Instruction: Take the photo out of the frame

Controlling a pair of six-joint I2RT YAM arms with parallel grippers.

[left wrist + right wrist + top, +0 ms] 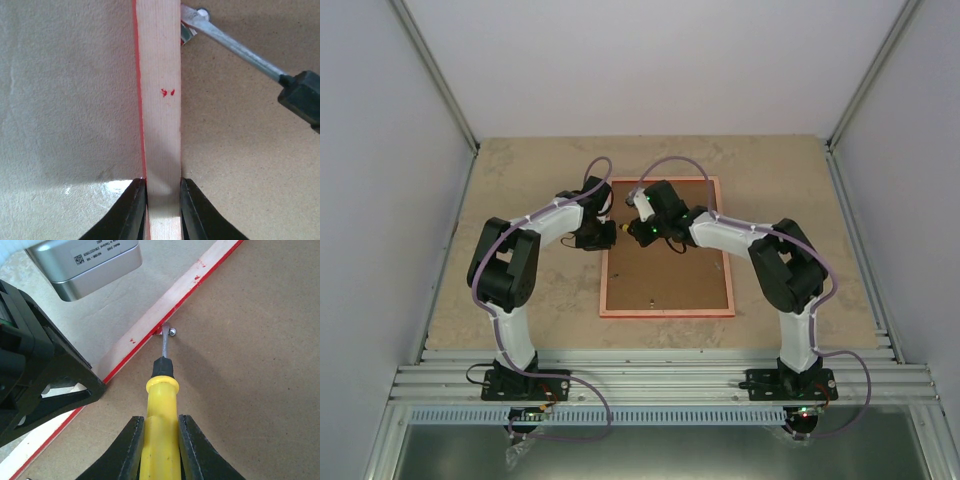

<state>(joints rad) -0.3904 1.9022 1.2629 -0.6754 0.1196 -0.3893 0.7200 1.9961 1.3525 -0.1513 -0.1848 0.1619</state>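
The frame (665, 312) lies back-up on the beige table (770, 170) between the two arms, with its brown backing board (670, 285) facing the overhead camera. At the frame's left rail the left gripper (162, 187) is pinched narrow across the wood, one finger on the red outer edge and the other on the inner side against the board (pale pinkish wood shows between them). Further along the same rail, the right gripper (161, 422) is clamped round the yellow handle of a screwdriver (161, 390). The blade reaches a small metal tab (164, 330) at the rail's inner edge, just beside a screw head (172, 331) in the board. Whether the tip sits under the tab or only against it, I cannot tell.
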